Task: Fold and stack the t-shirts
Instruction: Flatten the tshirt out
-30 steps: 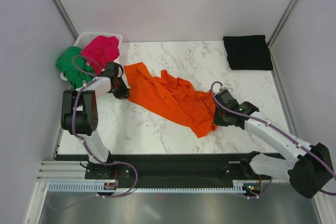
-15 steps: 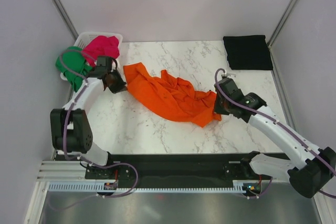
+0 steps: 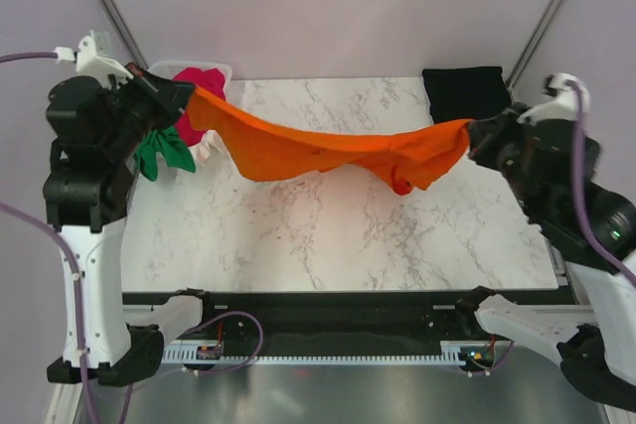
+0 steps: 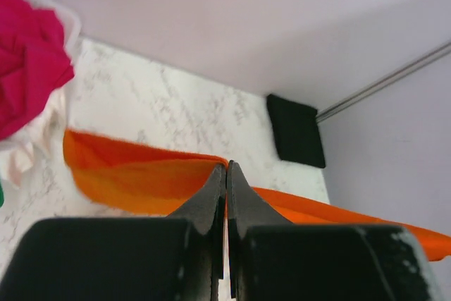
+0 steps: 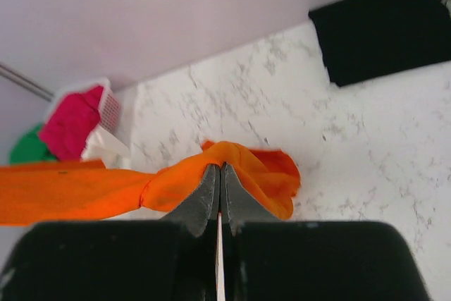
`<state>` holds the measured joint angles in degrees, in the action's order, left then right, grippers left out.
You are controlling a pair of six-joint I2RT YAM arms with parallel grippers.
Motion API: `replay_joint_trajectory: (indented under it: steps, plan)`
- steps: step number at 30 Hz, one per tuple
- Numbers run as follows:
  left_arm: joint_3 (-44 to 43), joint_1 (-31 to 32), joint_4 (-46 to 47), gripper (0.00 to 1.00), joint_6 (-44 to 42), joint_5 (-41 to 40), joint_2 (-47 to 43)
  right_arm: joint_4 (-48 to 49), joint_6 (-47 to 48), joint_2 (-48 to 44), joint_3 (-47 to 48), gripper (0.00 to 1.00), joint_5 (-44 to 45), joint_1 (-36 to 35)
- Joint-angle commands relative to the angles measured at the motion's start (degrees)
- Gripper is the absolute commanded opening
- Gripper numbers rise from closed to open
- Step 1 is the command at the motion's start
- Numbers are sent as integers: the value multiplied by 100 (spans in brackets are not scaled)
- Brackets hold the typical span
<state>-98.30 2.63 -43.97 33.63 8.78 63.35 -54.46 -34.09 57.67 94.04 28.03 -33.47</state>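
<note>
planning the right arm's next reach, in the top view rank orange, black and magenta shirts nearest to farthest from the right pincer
1. orange shirt, pinched in the right pincer itself.
2. black shirt, back right corner, just beyond it.
3. magenta shirt, far back left corner.

Above the table (image 3: 328, 235), the hung shirt (image 3: 328, 151) spans the middle part of the table's width. The left gripper (image 3: 184, 96) pinches its left end and the right gripper (image 3: 475, 134) its right end, and its middle sags over the table's far half. A folded shirt (image 3: 467, 98) lies on the table's far right corner. A basket (image 3: 174, 65) stands at the table's far left corner, with a heaped shirt (image 3: 204, 81) in it and a draped shirt (image 3: 164, 151) over its near side.
</note>
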Motion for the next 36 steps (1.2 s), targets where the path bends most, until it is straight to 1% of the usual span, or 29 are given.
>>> replay_joint_trajectory:
  steps: [1, 5, 7, 10, 11, 12, 13, 16, 19, 21, 22, 23, 24, 25, 26, 27, 28, 29, 30, 31, 32, 33, 34, 35, 36]
  plan:
    - [-750, -17, -314, 2, 74, 379, -288, 154, 453, -809, 562, 0, 765, 34]
    - [-1558, -17, -315, 2, 196, 572, -692, 444, 1061, -1406, 834, 0, 300, 25]
    - [-1814, -17, -332, 2, 223, 704, -877, 699, 1315, -1819, 888, 0, -50, 25]
    - [-2175, -17, -341, 2, 250, 652, -1193, 1042, 1623, -2268, 1176, 0, -298, 25]
    - [-2210, -17, -332, 2, 232, 486, -1333, 1068, 1781, -2321, 1422, 0, -298, 25]
    - [-2211, -17, -332, 2, 232, 485, -1378, 1069, 1783, -2330, 1424, 0, -298, 25]
    - [-2263, -17, -349, 3, 180, 433, -1404, 1060, 1878, -2304, 1668, 0, -290, 25]
    - [-2229, -17, -350, 5, 127, 379, -1387, 920, 2134, -2024, 2099, 0, -351, -1]
    - [-1914, -17, -411, 6, 214, 371, -1212, 823, 2231, -1585, 2145, 0, -316, -1]
    - [-1650, -17, -429, 6, 302, 327, -1106, 735, 2196, -1154, 2066, 0, 95, -27]
    - [-1326, -17, -437, 5, 372, 205, -967, 683, 2170, -979, 1953, 0, 350, -54]
    - [-1149, -17, -455, 5, 399, 116, -887, 586, 2126, -603, 1882, 0, 883, -71]
    - [-956, -17, -464, 5, 408, 29, -799, 533, 2004, -399, 1794, 0, 1236, -89]
    - [-536, -17, -455, 5, 434, -138, -607, 472, 1941, -171, 1645, 0, 1510, -133]
    - [-315, -17, -446, 5, 434, -209, -492, 384, 1889, 319, 1574, 0, 1721, -124]
    - [-78, -17, -333, 5, 382, -253, -351, 383, 1784, 567, 1487, 0, 2028, -133]
    - [464, -17, -254, 5, 242, -401, -219, 392, 1739, 822, 1312, 0, 2135, -98]
    - [739, -26, -148, 5, 163, -499, 113, 496, 1704, 1408, 1240, 0, 2188, -11]
    - [986, -35, -60, 6, 101, -578, 290, 524, 1721, 1744, 1222, 0, 2041, 129]
    - [1458, -35, 245, 7, -48, -648, 457, 585, 1712, 2096, 1248, 0, 1874, 435]
    - [1637, -78, 344, 8, -84, -640, 937, 655, 1695, 2848, 1327, 0, 1690, 595]
    - [1726, -122, 406, 16, -128, -588, 1194, 647, 1660, 3247, 1458, 1, 1575, 736]
    - [1753, -123, 467, 26, -337, -518, 1536, 542, 1633, 3660, 1947, 20, 1226, 981]
    - [1675, -131, 329, 37, -400, -352, 1836, 98, 1503, 4447, 2317, 66, 1048, 1061]
    - [1552, -158, 171, 50, -436, -272, 2395, -194, 1397, 4794, 2712, 80, 968, 1097]
